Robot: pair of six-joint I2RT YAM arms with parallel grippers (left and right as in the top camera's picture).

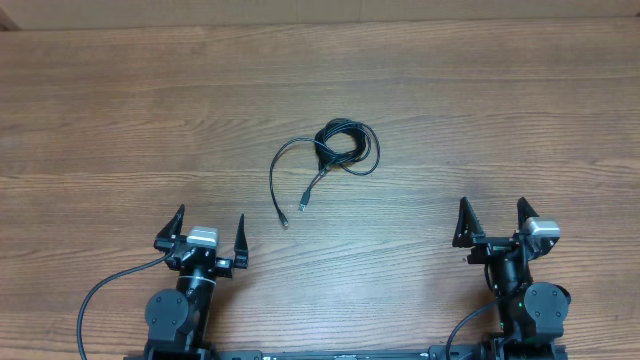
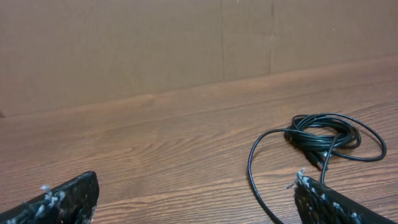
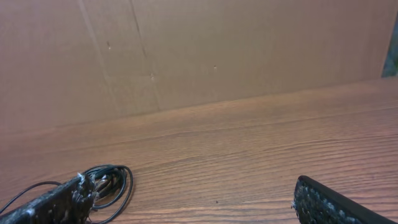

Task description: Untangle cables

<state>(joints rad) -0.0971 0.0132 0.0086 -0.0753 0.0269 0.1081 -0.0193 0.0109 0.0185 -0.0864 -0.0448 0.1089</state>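
Observation:
The cables (image 1: 340, 146) lie as a small black coiled bundle near the middle of the wooden table, with loose strands running down-left to small plug ends (image 1: 285, 222). The bundle shows at the right of the left wrist view (image 2: 326, 137) and at the lower left of the right wrist view (image 3: 109, 183). My left gripper (image 1: 209, 235) is open and empty at the near left, well short of the cables. My right gripper (image 1: 493, 222) is open and empty at the near right, also apart from them.
The wooden table (image 1: 120, 110) stretches wide around the bundle. A brown cardboard wall (image 2: 155, 43) stands along the far edge, also in the right wrist view (image 3: 236, 50). Thick black wires run from the arm bases at the near edge.

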